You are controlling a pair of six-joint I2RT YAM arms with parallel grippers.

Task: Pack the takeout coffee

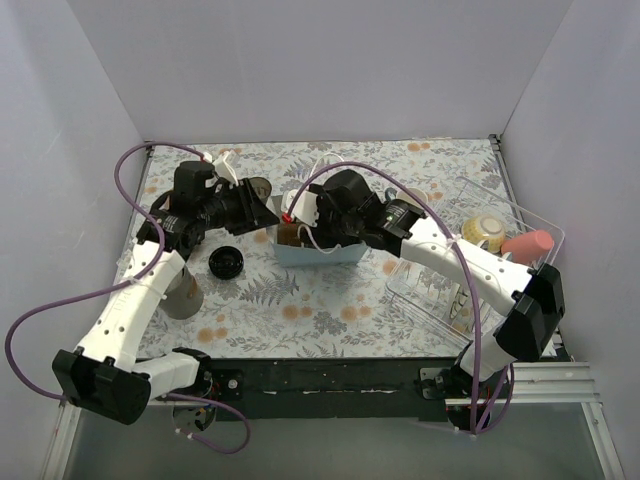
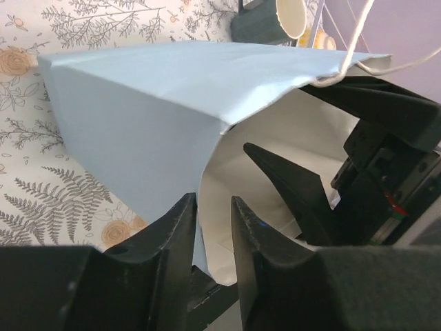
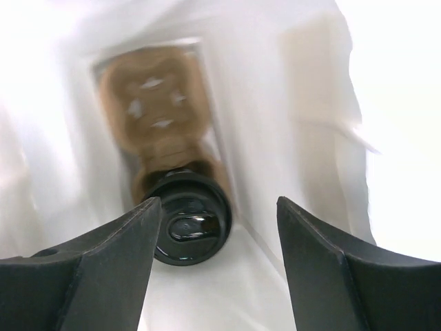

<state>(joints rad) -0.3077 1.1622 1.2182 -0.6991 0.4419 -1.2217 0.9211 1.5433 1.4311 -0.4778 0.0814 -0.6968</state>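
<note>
- Floral worktop (image 1: 300, 300) between plain pale walls, seen from above. A blue bag (image 1: 335, 252) stands at the middle, mouth up.
- The coffee (image 1: 290, 235) shows as a brown patch just inside that mouth.
- The left gripper (image 1: 262, 208) is at the bag's left end. The right gripper (image 1: 303, 218) reaches into the mouth from the right.
- Left of the bag lies a round black thing (image 1: 226, 263), and nearer than that a grey cup (image 1: 185, 295). Right of the bag stands a clear bin (image 1: 500, 205).
- Left wrist: the bag (image 2: 138, 117) fills the view, blue outside and white inside. The left gripper (image 2: 213, 207) has its fingers (image 2: 172, 248) slightly apart, with the edge of the bag's wall in the narrow gap and not pinched.
- The right gripper's fingers (image 2: 289, 186) are inside the mouth. A dark mug (image 2: 265, 21) stands beyond the bag.
- Right wrist: white bag (image 3: 289, 83) all round. The coffee (image 3: 189, 217) lies inside it, black lid toward the camera, somewhat blurred.
- The right gripper (image 3: 219, 201) is spread wide, gripping nothing, and the lid sits by its left finger.
</note>
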